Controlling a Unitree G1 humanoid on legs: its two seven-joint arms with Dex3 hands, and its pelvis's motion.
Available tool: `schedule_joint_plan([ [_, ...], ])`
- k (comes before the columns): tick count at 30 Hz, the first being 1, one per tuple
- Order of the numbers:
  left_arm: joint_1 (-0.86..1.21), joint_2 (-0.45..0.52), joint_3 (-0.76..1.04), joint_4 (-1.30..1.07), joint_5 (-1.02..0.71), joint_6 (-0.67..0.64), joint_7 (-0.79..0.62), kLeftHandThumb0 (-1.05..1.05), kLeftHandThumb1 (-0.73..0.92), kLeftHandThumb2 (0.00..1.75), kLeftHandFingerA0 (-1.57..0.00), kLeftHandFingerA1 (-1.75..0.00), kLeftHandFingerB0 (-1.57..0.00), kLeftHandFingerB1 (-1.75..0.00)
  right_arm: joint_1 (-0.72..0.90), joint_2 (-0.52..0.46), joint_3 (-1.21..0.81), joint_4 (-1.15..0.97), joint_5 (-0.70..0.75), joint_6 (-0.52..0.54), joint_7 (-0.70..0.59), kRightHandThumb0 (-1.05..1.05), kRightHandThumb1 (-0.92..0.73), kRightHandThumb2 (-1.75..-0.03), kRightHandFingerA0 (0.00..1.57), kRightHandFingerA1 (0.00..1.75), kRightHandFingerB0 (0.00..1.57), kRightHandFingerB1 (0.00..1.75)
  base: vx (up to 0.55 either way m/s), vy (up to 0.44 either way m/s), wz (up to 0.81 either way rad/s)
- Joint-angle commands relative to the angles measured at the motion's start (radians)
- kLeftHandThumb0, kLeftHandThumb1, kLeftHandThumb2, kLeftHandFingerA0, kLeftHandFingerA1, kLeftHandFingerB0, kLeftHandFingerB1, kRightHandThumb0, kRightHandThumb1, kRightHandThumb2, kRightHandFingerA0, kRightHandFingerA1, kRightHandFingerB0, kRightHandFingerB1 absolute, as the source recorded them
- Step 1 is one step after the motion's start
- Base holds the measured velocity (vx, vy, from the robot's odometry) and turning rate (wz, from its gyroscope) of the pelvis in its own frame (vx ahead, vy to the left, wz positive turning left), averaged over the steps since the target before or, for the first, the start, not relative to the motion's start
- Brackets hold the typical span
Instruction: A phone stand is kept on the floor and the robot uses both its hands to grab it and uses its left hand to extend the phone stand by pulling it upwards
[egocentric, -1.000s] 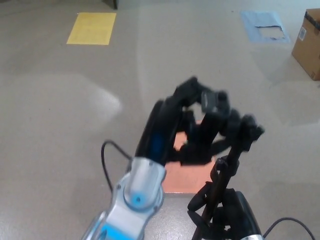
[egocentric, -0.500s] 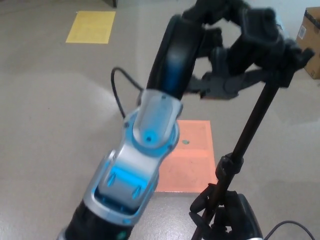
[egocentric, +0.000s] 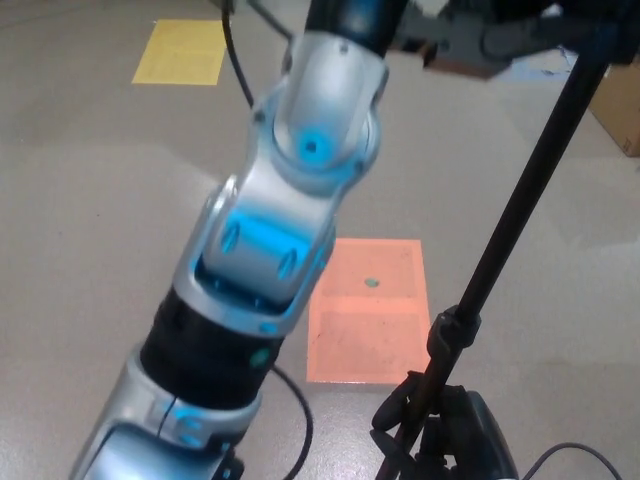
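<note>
Over the last second the left hand (egocentric: 480, 30), closed on the top of the phone stand (egocentric: 520, 210), has risen to the frame's upper edge, drawing the pole out long above the floor (egocentric: 100, 200) while the right hand (egocentric: 470, 430) grips its base; extension appears nearly complete.

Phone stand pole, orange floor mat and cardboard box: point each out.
phone stand pole (egocentric: 520, 215), head view, mid shaft.
orange floor mat (egocentric: 372, 320), head view, centre.
cardboard box (egocentric: 618, 105), head view, front face.
</note>
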Motion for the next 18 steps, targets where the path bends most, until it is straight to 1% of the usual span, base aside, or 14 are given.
schedule_joint_plan([
  [1, -0.534, -0.013, 0.242, 0.061, -0.102, -0.11, 0.141, -0.15, 0.48, 0.73, -0.99, -1.75, -0.81, -1.75, 0.074, -0.049, 0.042, 0.086, -0.061, -0.01, -0.037, -0.39, -0.6, -0.64, 1.09, 1.75, 0.98, 1.75, 0.0, 0.0, 0.0],
  [3, -0.543, -0.014, 0.246, 0.068, -0.105, -0.116, 0.144, -0.15, 0.48, 0.74, -0.97, -1.75, -0.81, -1.75, 0.077, -0.048, 0.039, 0.085, -0.054, -0.009, -0.036, -0.38, -0.6, -0.64, 1.09, 1.75, 0.98, 1.75, 0.0, 0.0, 0.0],
  [4, -0.554, -0.016, 0.253, 0.07, -0.113, -0.115, 0.145, -0.17, 0.37, 0.9, -1.3, -1.41, -1.11, -1.33, 0.073, -0.049, 0.041, 0.094, -0.057, -0.018, -0.043, -0.38, -0.63, -0.59, 1.1, 1.75, 0.99, 1.75, 0.0, 0.0, 0.0],
  [6, -0.564, -0.018, 0.26, 0.073, -0.124, -0.115, 0.142, -0.14, 0.37, 0.9, -1.31, -1.41, -1.11, -1.32, 0.071, -0.046, 0.042, 0.099, -0.055, -0.016, -0.046, -0.39, -0.64, -0.59, 1.09, 1.75, 0.99, 1.75, 0.0, 0.0, 0.0],
  [7, -0.567, -0.019, 0.263, 0.075, -0.127, -0.115, 0.141, -0.14, 0.37, 0.9, -1.31, -1.41, -1.11, -1.32, 0.071, -0.044, 0.042, 0.1, -0.054, -0.013, -0.046, -0.39, -0.64, -0.59, 1.09, 1.75, 0.99, 1.75, 0.0, 0.0, 0.0],
  [8, -0.578, -0.017, 0.268, 0.077, -0.127, -0.105, 0.143, -0.11, 0.45, 0.78, -1.02, -1.74, -0.88, -1.75, 0.075, -0.043, 0.038, 0.097, -0.043, -0.006, -0.033, -0.4, -0.61, -0.64, 1.09, 1.75, 0.97, 1.75, 0.0, 0.0, 0.0],
  [9, -0.58, -0.016, 0.27, 0.077, -0.126, -0.103, 0.142, -0.14, 0.37, 0.9, -1.32, -1.41, -1.12, -1.32, 0.075, -0.042, 0.038, 0.097, -0.04, -0.004, -0.03, -0.39, -0.61, -0.64, 1.07, 1.75, 0.97, 1.75, 0.0, 0.0, 0.0],
  [10, -0.58, -0.016, 0.272, 0.076, -0.126, -0.101, 0.14, -0.14, 0.37, 0.9, -1.32, -1.41, -1.12, -1.32, 0.075, -0.041, 0.038, 0.097, -0.038, -0.004, -0.028, -0.39, -0.61, -0.64, 1.07, 1.75, 0.97, 1.75, 0.0, 0.0, 0.0],
  [11, -0.576, -0.014, 0.27, 0.076, -0.12, -0.102, 0.139, -0.14, 0.47, 0.72, -1.02, -1.73, -0.85, -1.75, 0.075, -0.039, 0.039, 0.098, -0.037, -0.004, -0.029, -0.38, -0.61, -0.64, 1.07, 1.75, 0.97, 1.75, 0.0, 0.0, 0.0],
  [12, -0.576, -0.014, 0.27, 0.076, -0.12, -0.102, 0.139, -0.14, 0.47, 0.72, -1.02, -1.73, -0.85, -1.75, 0.075, -0.039, 0.039, 0.098, -0.037, -0.004, -0.029, -0.38, -0.61, -0.64, 1.07, 1.75, 0.97, 1.75, 0.0, 0.0, 0.0],
  [14, -0.553, -0.011, 0.259, 0.06, -0.099, -0.096, 0.137, -0.13, 0.45, 0.74, -0.99, -1.75, -0.8, -1.75, 0.08, -0.039, 0.043, 0.098, -0.039, -0.016, -0.034, -0.37, -0.61, -0.64, 1.08, 1.75, 0.97, 1.75, 0.0, 0.0, 0.0],
  [16, -0.535, -0.008, 0.249, 0.051, -0.077, -0.1, 0.138, -0.15, 0.45, 0.75, -0.98, -1.75, -0.81, -1.75, 0.082, -0.037, 0.041, 0.095, -0.031, -0.011, -0.027, -0.37, -0.61, -0.64, 1.07, 1.75, 0.96, 1.75, 0.0, 0.0, 0.0],
  [17, -0.513, -0.014, 0.251, 0.034, -0.09, -0.097, 0.123, -0.13, 0.43, 0.82, -0.96, -1.75, -0.81, -1.75, 0.083, -0.037, 0.04, 0.096, -0.026, -0.012, -0.021, -0.37, -0.64, -0.6, 1.07, 1.75, 0.97, 1.75, 0.0, 0.0, 0.0],
  [18, -0.486, -0.027, 0.26, 0.011, -0.122, -0.091, 0.1, -0.13, 0.43, 0.82, -0.96, -1.75, -0.81, -1.75, 0.083, -0.039, 0.04, 0.096, -0.021, -0.016, -0.014, -0.37, -0.64, -0.6, 1.07, 1.75, 0.97, 1.75, 0.0, 0.0, 0.0],
])
